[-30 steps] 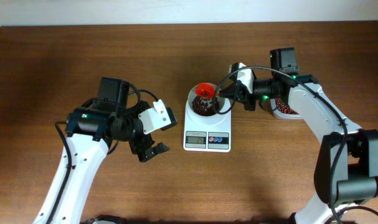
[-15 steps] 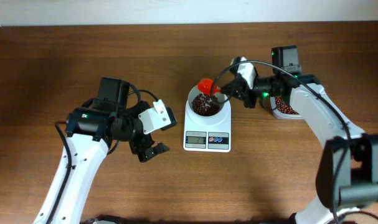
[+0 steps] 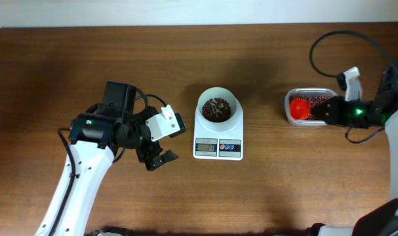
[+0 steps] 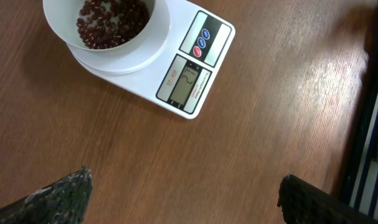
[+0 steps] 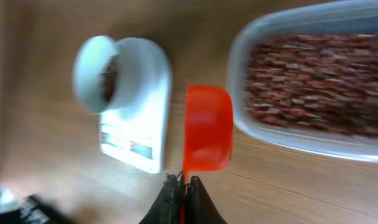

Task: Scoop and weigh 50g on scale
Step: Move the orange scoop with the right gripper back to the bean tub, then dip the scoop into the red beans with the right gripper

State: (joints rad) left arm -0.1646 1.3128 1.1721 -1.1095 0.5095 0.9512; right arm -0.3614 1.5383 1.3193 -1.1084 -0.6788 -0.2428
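scale [image 3: 218, 139] sits about mid tabletop [image 3: 87, 65], display and buttons toward the near edge, white bowl [image 3: 218, 108] on its far part with a layer of red beans [image 3: 217, 110] inside; display digits too small to read

left end effector [image 3: 160, 159] hovers over bare wood on the left-edge side of the scale, near it but not touching, fingers spread wide, holding nothing; left wrist view has both fingertips [image 4: 61, 193] far apart at the bottom corners, scale and bowl ahead of them

right end effector [image 3: 324, 111] is out toward the right edge, pressed together on the thin handle of a red scoop [image 3: 299, 107]

scoop cup is at the end of the clear tub [image 3: 310, 90] nearest the scale; from overhead it looks over the tub's contents, the blurred right wrist view puts it just beside the rim, can't tell if it touches

tub is well apart from the scale, filled with more red beans
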